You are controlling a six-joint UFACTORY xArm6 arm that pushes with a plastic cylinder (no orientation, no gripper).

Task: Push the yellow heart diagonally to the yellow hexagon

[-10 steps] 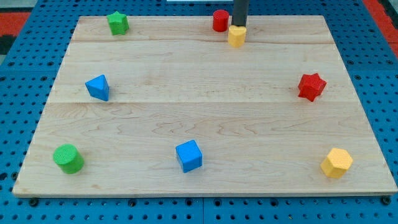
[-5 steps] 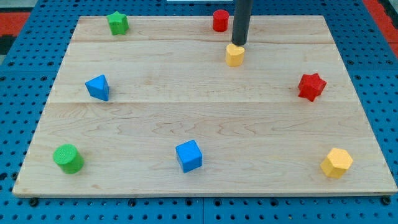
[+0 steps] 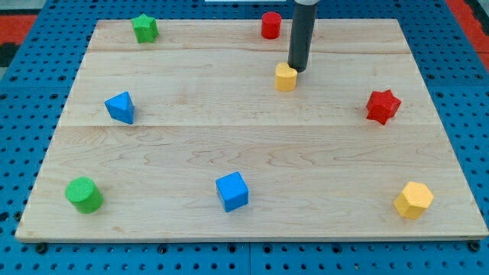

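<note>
The yellow heart (image 3: 285,76) lies on the wooden board (image 3: 252,145), right of centre in its upper part. My tip (image 3: 297,69) stands just at the heart's upper right side, touching or nearly touching it. The yellow hexagon (image 3: 413,200) sits near the board's bottom right corner, far from the heart, down and to the right.
A red cylinder (image 3: 270,25) stands at the top edge above the heart. A red star (image 3: 383,106) is at the right. A blue cube (image 3: 232,191), a blue triangular block (image 3: 120,107), a green star (image 3: 144,28) and a green cylinder (image 3: 84,194) lie elsewhere.
My tip has moved down the view, and the yellow heart has slid down and slightly left ahead of it, away from the red cylinder.
</note>
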